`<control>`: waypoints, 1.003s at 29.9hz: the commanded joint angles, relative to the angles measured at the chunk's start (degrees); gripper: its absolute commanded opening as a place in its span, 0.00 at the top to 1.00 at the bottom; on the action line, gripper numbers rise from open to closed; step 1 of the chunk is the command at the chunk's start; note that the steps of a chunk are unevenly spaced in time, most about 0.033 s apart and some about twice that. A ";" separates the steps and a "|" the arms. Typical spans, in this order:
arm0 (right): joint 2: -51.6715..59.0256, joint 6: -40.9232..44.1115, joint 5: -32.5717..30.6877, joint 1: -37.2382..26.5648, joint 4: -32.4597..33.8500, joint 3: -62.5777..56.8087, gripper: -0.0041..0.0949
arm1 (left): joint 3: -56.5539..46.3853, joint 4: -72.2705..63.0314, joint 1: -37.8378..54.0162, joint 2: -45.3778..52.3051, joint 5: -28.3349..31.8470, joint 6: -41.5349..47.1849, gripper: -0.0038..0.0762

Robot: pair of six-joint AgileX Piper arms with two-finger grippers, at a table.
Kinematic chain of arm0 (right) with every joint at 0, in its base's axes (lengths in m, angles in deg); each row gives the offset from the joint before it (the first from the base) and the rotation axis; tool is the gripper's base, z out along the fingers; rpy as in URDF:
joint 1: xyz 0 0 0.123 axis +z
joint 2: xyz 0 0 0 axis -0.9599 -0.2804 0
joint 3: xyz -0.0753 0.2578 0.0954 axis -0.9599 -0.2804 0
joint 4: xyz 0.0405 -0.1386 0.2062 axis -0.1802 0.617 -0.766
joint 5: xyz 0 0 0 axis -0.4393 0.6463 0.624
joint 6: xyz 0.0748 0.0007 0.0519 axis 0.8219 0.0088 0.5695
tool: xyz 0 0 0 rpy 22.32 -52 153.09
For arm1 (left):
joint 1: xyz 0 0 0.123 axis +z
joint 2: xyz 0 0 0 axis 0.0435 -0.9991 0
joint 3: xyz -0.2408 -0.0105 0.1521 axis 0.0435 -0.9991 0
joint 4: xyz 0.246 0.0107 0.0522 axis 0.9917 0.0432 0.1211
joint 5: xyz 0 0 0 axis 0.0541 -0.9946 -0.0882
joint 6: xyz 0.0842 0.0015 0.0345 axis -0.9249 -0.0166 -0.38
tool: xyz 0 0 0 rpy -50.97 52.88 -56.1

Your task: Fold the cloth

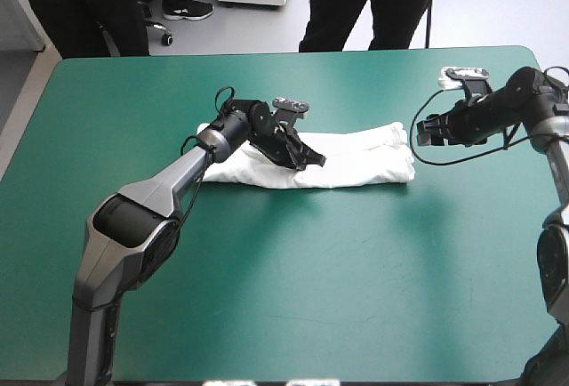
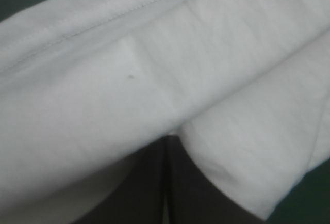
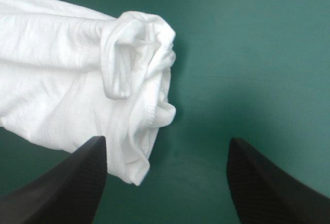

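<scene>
The white T-shirt (image 1: pixel 364 162) lies as a long folded bundle across the middle of the teal-green table. My left gripper (image 1: pixel 313 160) rests on its middle, reaching in over the bundle's left part. In the left wrist view its black fingers (image 2: pixel 149 182) meet in one arch, the gripper (image 2: pixel 165 140) shut but not holding the T-shirt (image 2: pixel 154 69), whose folds drape around the tip. My right gripper (image 1: pixel 420 132) hovers just off the bundle's right end. It (image 3: pixel 166 141) stands open, and the rolled end of the T-shirt (image 3: pixel 129 64) lies ahead of one finger.
Bare teal-green cover (image 1: pixel 311 288) stretches from the bundle to the front edge, and more lies beyond it toward the far edge (image 1: pixel 293 52).
</scene>
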 commanded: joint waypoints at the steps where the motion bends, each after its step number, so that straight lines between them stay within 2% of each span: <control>1: -0.75 -3.00 0.32 -0.44 -6.70 1.76 0.33 | 0.98 -1.50 -0.82 2.21 -0.71 0.52 0.97; 6: -5.34 -5.45 0.07 -0.44 -12.37 1.76 0.33 | 0.98 -1.12 -0.82 2.21 -0.71 0.52 0.97; 17: -10.39 -8.69 -2.50 0.03 -18.29 1.76 0.35 | 0.98 -1.12 -0.82 2.21 -0.49 0.52 0.97; 19: -11.09 -8.69 -3.43 0.61 -18.18 1.76 0.42 | 0.98 -1.12 -0.82 2.21 -0.49 0.52 0.97; 22: -12.32 -8.69 -4.79 1.37 -18.18 1.76 0.56 | 0.98 -0.89 -0.82 2.21 -0.38 1.10 0.97; 28: -13.71 -8.58 -5.53 1.57 -18.81 1.76 0.96 | 0.98 -0.89 -0.82 2.21 -0.62 0.99 0.97; 30: -13.71 -8.47 -5.41 1.31 -19.47 1.76 0.97 | 0.98 -0.89 -0.82 2.21 -0.62 0.99 0.97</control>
